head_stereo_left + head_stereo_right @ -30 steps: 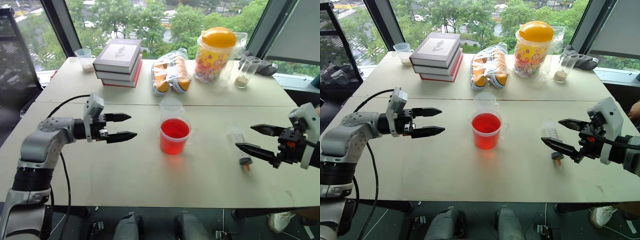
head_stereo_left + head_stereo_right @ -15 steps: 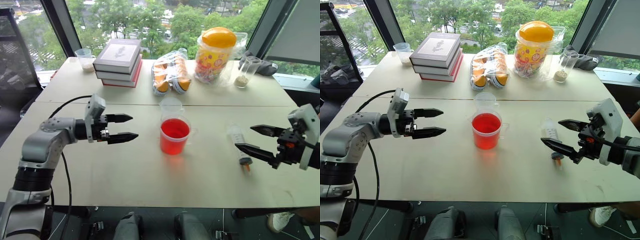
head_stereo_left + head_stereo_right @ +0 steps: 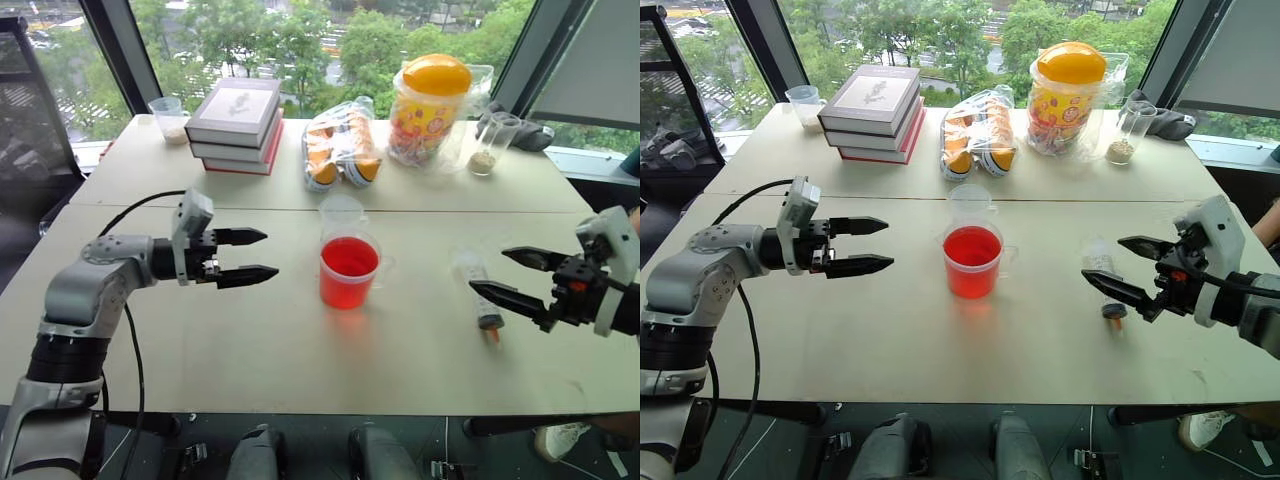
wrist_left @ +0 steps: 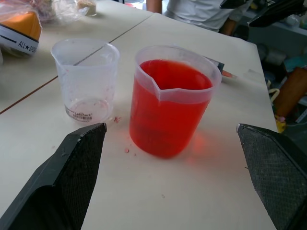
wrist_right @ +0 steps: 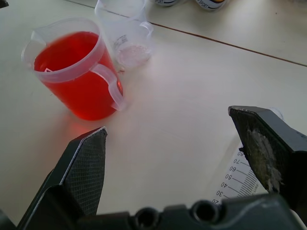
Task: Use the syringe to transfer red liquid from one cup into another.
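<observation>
The syringe (image 3: 476,293) is lying flat on the surface to the right of the red cup (image 3: 350,272), well apart from it. Its long axis is running near-to-far, with the orange tip pointing toward the robot and the plunger end away. It is probably light, rigid and smooth-walled, so it may roll or slip; the barrel's middle looks the safest place to grip. The right gripper (image 3: 515,275) is hovering just beside it, fingers spread and holding nothing. The left gripper (image 3: 252,253), left of the red cup, is likewise released. The smaller clear cup (image 3: 342,212) is standing just behind the red cup, possibly touching.
</observation>
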`<state>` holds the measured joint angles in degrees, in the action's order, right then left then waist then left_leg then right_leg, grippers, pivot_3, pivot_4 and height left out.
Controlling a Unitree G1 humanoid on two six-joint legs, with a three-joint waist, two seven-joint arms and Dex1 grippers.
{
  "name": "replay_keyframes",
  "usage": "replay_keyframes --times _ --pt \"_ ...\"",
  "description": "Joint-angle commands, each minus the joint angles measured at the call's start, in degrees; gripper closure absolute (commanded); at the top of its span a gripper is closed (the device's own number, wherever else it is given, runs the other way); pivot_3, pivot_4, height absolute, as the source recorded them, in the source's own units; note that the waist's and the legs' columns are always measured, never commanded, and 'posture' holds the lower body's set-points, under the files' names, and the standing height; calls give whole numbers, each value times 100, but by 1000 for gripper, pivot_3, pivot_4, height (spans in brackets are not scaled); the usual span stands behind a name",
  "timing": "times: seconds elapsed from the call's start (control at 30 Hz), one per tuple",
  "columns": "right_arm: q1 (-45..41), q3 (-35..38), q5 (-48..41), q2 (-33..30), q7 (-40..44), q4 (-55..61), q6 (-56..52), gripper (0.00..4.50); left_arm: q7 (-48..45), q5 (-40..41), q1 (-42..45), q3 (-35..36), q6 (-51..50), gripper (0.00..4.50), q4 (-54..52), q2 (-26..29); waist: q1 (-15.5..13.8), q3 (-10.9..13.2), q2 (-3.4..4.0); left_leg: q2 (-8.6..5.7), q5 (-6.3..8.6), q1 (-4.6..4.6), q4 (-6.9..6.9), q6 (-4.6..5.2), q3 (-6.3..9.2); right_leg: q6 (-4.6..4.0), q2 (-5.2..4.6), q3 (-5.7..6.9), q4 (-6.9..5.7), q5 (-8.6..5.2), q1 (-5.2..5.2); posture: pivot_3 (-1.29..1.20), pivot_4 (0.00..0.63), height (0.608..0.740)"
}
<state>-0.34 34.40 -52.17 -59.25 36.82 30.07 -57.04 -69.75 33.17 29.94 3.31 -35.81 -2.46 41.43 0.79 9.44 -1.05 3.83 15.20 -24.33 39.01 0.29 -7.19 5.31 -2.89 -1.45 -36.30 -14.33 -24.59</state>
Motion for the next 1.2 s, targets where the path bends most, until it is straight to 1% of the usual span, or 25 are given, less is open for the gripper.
replay_keyframes --times 0.03,0.1,0.13,0.2,0.27,0.33,0.47,0.6,0.73,0.83,0.97,1.0,1.1,1.17,1.2 --pt "-557 -169 -303 -61 -537 -350 -711 50 34 50 60 10 22 0 -147 14 7 0 0 0 0 0 0 0 0 -1 0 0 0 1 0 0 150 740" --pt "-1105 -767 -416 -456 -702 -769 -1775 50 36 36 74 -23 54 0 -124 -18 9 0 2 1 0 0 1 0 0 -3 -1 0 0 2 -1 0 150 740" --pt "-1440 -994 -442 -491 -808 -978 -2115 50 41 27 81 -41 68 0 -114 -36 9 0 1 1 0 1 0 0 -4 -4 -6 -3 0 2 -5 0 150 740" --pt "-2565 -1571 -266 -287 -1098 -1696 -2951 50 53 -3 77 -85 123 0 -84 -103 44 0 2 2 0 -2 0 0 -6 -6 -8 -3 -1 4 -10 0 150 740" --pt "-3483 -2254 -60 -199 -1246 -2463 -3471 50 90 -22 33 -125 167 0 -112 -175 50 -1 5 1 0 -8 0 0 -18 -17 -10 -15 -1 11 -24 0 150 740" --pt "-4160 -2972 149 -162 -1376 -3265 -3546 50 139 -25 -32 -158 201 0 -171 -238 39 0 3 1 0 -12 -4 0 -20 -17 -10 -16 -1 11 -31 0 150 740" --pt "-5054 -4315 1108 73 -1187 -4455 -3446 50 287 20 -227 -130 258 0 -319 -328 18 -1 4 0 3 -39 -13 4 -29 -18 -11 -18 1 11 -63 0 150 740" --pt "-5540 -5167 1798 308 -659 -5428 -2978 50 450 69 -440 -52 241 0 -528 -344 0 -2 6 -2 3 -104 1 6 -37 -7 -7 -10 -2 17 -112 0 150 740" --pt "-5866 -5758 2416 562 -97 -6140 -2483 50 601 97 -595 9 239 0 -700 -333 0 -2 6 -3 3 -113 4 8 -44 6 -3 -9 -2 23 -120 0 150 740" --pt "-6003 -6050 2760 712 289 -6427 -2249 810 676 121 -656 57 234 0 -775 -313 5 -2 6 -2 3 -109 8 8 -44 6 -2 -9 -2 24 -115 0 150 740" --pt "-6065 -6210 3073 815 707 -6467 -2182 2784 711 126 -673 88 238 0 -800 -294 12 -2 6 0 2 -105 10 6 -42 11 1 -8 -7 26 -114 0 150 740" --pt "-6067 -6218 3133 838 782 -6445 -2196 3110 718 116 -656 85 243 0 -787 -297 22 -2 6 1 1 -103 10 4 -41 11 3 -8 -9 27 -114 0 150 740" --pt "-6099 -6074 3285 883 857 -6347 -2234 3115 714 80 -593 79 259 0 -723 -299 29 -2 7 2 0 -99 11 2 -40 11 5 -9 -19 27 -114 0 150 740" --pt "-6199 -5727 3355 870 779 -6220 -2072 3115 702 73 -545 87 262 0 -680 -281 34 -2 7 3 -1 -98 10 0 -39 11 6 -9 -22 27 -114 0 150 740" --pt "-6297 -5372 3323 887 656 -6094 -2002 3115 690 71 -514 99 266 0 -643 -265 35 -1 9 3 -2 -99 10 -1 -39 11 6 -9 -24 27 -116 0 150 740"
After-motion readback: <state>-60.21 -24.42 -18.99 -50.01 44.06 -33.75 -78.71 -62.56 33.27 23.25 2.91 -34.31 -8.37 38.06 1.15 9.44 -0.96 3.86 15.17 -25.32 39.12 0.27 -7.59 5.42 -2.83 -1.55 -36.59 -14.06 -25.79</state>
